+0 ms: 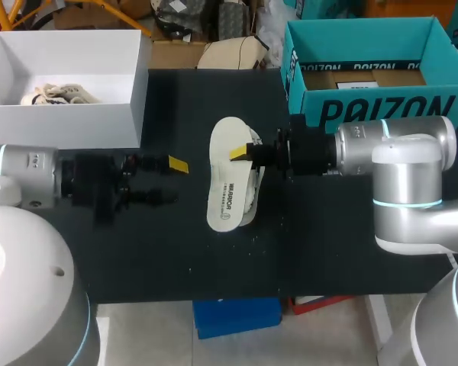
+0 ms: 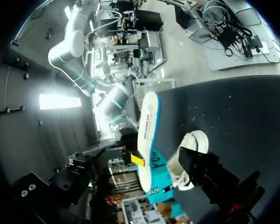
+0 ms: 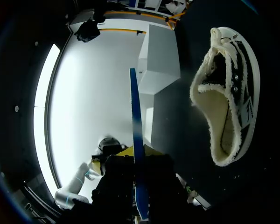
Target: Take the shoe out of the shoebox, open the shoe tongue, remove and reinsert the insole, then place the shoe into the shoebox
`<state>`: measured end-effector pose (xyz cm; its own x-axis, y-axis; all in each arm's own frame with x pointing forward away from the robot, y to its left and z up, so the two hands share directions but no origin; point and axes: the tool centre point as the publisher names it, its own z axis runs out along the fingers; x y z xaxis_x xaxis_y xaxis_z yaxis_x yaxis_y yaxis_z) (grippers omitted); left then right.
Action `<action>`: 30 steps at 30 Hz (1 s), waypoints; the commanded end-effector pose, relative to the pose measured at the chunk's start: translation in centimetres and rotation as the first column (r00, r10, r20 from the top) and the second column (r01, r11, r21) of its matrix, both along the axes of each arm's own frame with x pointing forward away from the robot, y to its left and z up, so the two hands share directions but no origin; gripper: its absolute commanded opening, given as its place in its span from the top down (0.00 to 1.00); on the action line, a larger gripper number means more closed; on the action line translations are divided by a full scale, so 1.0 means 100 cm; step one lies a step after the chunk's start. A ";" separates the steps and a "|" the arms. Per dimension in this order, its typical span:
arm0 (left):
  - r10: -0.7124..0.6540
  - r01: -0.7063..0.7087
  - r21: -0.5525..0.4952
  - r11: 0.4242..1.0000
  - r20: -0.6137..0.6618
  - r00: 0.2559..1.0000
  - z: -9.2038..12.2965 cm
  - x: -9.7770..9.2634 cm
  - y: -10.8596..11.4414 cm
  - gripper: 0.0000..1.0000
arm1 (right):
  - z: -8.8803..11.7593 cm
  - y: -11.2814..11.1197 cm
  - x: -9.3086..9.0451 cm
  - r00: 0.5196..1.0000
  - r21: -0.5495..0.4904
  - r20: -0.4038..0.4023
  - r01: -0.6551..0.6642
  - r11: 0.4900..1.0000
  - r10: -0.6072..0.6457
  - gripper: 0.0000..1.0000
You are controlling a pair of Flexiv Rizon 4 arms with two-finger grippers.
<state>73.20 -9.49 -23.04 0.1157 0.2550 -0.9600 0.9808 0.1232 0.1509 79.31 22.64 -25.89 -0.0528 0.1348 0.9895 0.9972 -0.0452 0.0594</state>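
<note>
1. The right gripper [image 1: 248,151] comes in from the right side of the head view. Its jaws are clamped on the insole [image 1: 227,183], gripping it near one long edge.
2. The insole is white on its broad face with a blue edge. It sits in the centre of the head view, held above the black table [image 1: 328,244].
3. In the right wrist view the insole [image 3: 135,140] appears edge-on, standing between the fingers.
4. The shoe [image 1: 250,202] lies on the table, mostly covered by the insole in the head view. Only its right side shows there.
5. In the right wrist view the shoe [image 3: 228,93] lies beside the gripper, with its fleece-lined opening exposed. It is outside the shoebox.
6. The left gripper [image 1: 170,181] is at the left of the head view, well apart from the insole. Its jaws are spread and hold nothing.
7. The white shoebox [image 1: 61,126] stands open at the upper left of the head view. A pale bundle lies inside; what it is cannot be told.
8. A teal box [image 1: 366,107] stands at the upper right.
</note>
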 end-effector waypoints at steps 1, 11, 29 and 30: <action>0.017 -0.018 0.051 0.999 0.003 1.000 -0.001 -0.002 -0.001 0.00 | 0.000 0.001 -0.001 1.000 -0.003 0.000 0.003 1.000 -0.003 1.00; 0.052 -0.037 0.204 0.978 -0.070 0.996 0.012 0.028 0.011 0.00 | 0.000 0.001 -0.001 1.000 -0.003 0.000 0.003 1.000 -0.003 1.00; 0.119 -0.045 0.380 0.924 -0.174 0.978 0.033 0.072 0.004 0.00 | 0.000 0.001 -0.001 1.000 -0.003 0.000 0.003 1.000 -0.003 1.00; 0.125 -0.052 0.372 0.927 -0.176 0.976 0.033 0.073 0.004 0.00 | 0.000 0.001 -0.001 1.000 -0.003 0.000 0.003 1.000 -0.003 1.00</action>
<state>80.16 -8.61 -19.78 -0.0838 0.5231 -0.8482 0.9840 0.1777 0.0124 79.31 22.66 -25.89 -0.0529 0.1349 0.9895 0.9972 -0.0452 0.0595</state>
